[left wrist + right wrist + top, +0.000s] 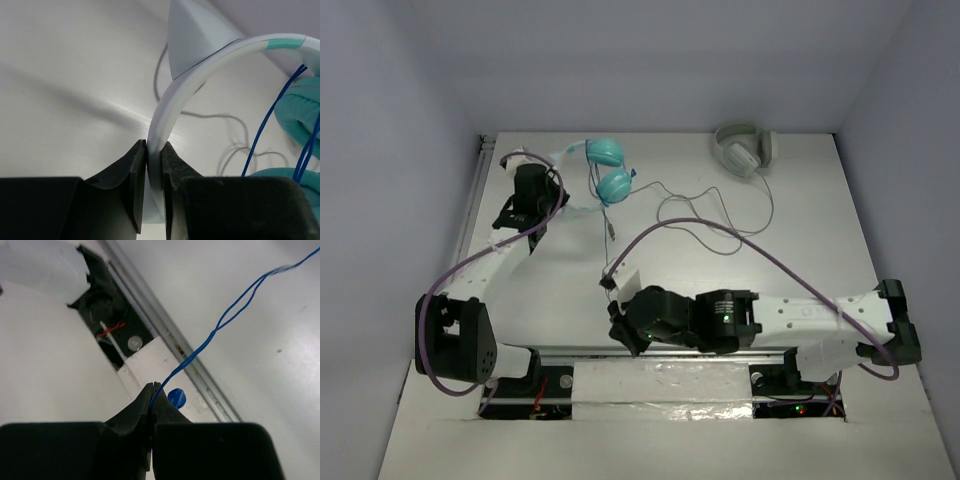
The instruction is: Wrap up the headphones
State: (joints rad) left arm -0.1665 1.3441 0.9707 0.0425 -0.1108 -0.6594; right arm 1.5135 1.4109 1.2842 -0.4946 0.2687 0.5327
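The headphones [607, 167] with teal ear cups hang in the air over the back of the table. My left gripper [548, 176] is shut on their white headband [172, 95], just left of the cups [300, 112]. The thin blue cable [605, 222] runs from the cups towards the near edge. My right gripper [612, 284] is shut on this cable [215, 332] near its end, above the table's front edge. A small blue plug piece [176, 398] shows just beside the right fingertips [159, 395].
Grey-white headphones [745, 150] lie at the back right, and their grey cable [720, 215] loops across the middle of the table. The table's front rail [165, 335] and the left arm's base [557, 381] are close below the right gripper.
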